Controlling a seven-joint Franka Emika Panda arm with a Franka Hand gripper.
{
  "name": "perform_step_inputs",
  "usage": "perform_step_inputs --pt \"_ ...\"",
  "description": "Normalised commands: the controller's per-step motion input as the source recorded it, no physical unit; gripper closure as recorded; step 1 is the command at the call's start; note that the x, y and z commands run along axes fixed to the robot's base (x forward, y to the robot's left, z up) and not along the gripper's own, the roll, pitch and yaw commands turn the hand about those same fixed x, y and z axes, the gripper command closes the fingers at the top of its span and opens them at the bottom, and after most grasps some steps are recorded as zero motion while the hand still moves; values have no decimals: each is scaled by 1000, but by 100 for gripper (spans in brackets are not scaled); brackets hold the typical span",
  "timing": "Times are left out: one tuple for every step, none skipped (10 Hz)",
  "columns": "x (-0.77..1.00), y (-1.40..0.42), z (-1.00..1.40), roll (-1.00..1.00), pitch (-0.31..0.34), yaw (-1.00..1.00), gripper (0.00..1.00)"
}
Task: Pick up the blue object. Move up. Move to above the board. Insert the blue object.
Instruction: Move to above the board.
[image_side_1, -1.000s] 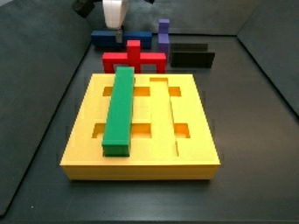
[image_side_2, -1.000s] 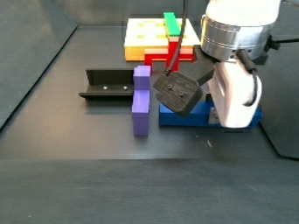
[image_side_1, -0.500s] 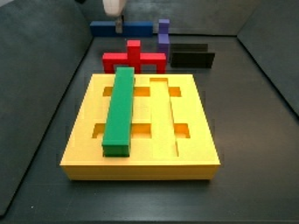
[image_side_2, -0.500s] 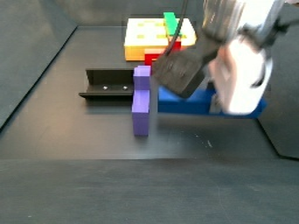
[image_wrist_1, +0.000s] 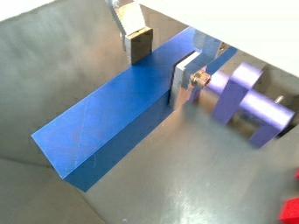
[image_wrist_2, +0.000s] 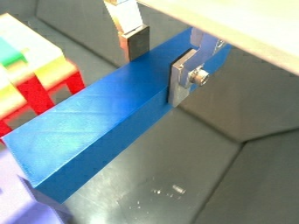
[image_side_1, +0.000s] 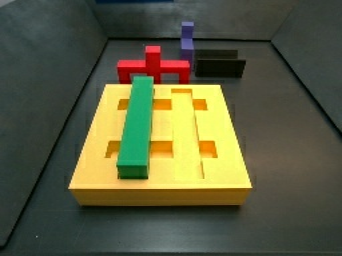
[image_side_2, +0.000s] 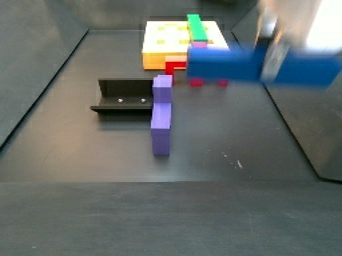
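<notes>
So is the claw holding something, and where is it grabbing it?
Yes, the claw holds the blue bar, its fingers squeezing the long sides near the middle.

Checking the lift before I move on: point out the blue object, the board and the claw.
blue object (image_wrist_2: 100, 109): a wrist view, middle of its top face.
board (image_side_1: 221, 170): a side view, bare yellow top near the front right corner.
claw (image_wrist_2: 162, 57): a wrist view, midway between fingertips, straddling the bar.

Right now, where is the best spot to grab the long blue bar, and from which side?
Grab the blue object across its narrow width, coming straight down from above. Its two long side faces are flat and parallel, so flat fingers can press on them squarely. The gripper is doing that now near the middle of the bar, which should balance it well.
</notes>
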Motion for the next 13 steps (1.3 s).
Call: perform_step_inputs --pt "13 2 1400 -5 48 -2 100" --pt "22 21 1400 -2 89 -1 100" --pt "17 14 1400 12 90 4 100" --pt "4 -1 538 1 70 0 100" --pt "361 -1400 149 27 30 1000 100" --pt "362 -1400 144 27 29 1000 100" --pt "352 -1400 149 32 33 1000 100" --pt "353 -1400 152 24 33 1000 100" --pt "362 -1400 157 29 39 1000 100" --pt "369 -1400 157 29 44 1000 100" --pt "385 -1400 156 26 51 1000 100" --pt "401 -1400 155 29 59 1000 100" --pt "416 -1400 159 28 70 1000 100"
